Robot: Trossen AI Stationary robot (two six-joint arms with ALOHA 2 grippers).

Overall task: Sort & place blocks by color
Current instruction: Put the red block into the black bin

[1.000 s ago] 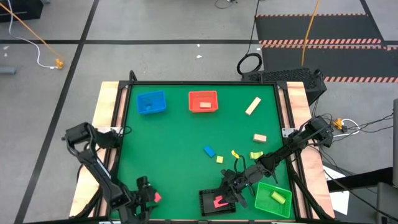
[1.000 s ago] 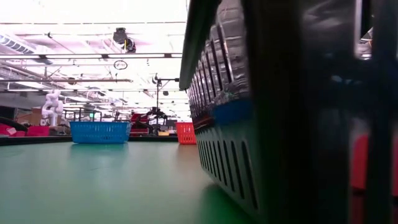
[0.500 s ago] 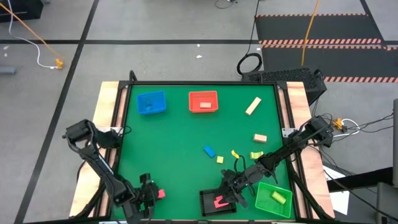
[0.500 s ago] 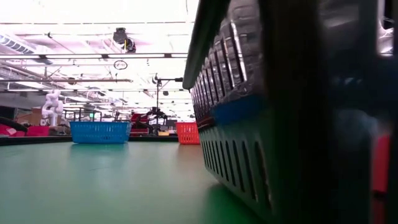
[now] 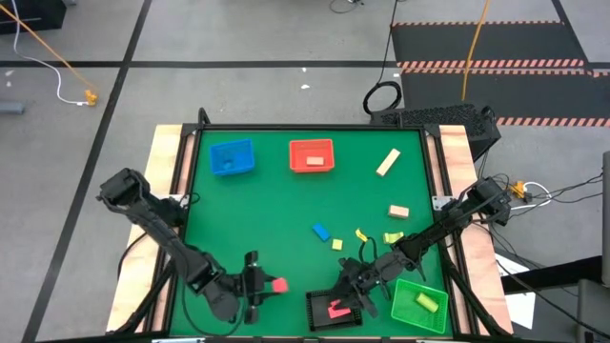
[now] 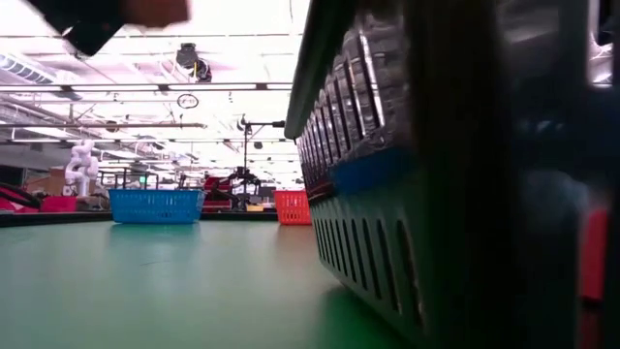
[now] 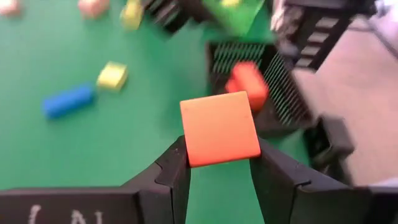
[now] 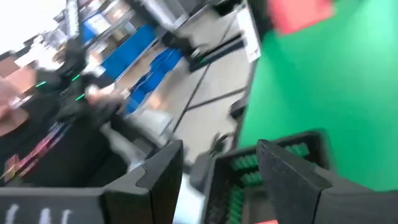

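Note:
A pink cube is in my left gripper, which is shut on it above the table's near edge, left of the black tray. In the low view the cube shows at the top, clear of the table. A second pink block lies in the black tray. My right gripper is over that tray's far right corner. Its fingers stand apart with nothing between them. A blue block, yellow blocks and tan blocks lie loose on the green table. My left gripper pinches the pink cube by two opposite sides between its two fingers. The fingers come roughly level from the table's left and point toward the black tray. The cube is lifted clear of the table. Whether my right gripper touches the black tray's rim I cannot tell.
A blue tray and a red tray stand at the far side. A green tray with a yellow-green block is at the near right. A long tan block lies far right.
My left gripper has gone up and toward the table's right edge, toward the black tray. The pink cube has travelled with it and is lifted clear of the table.

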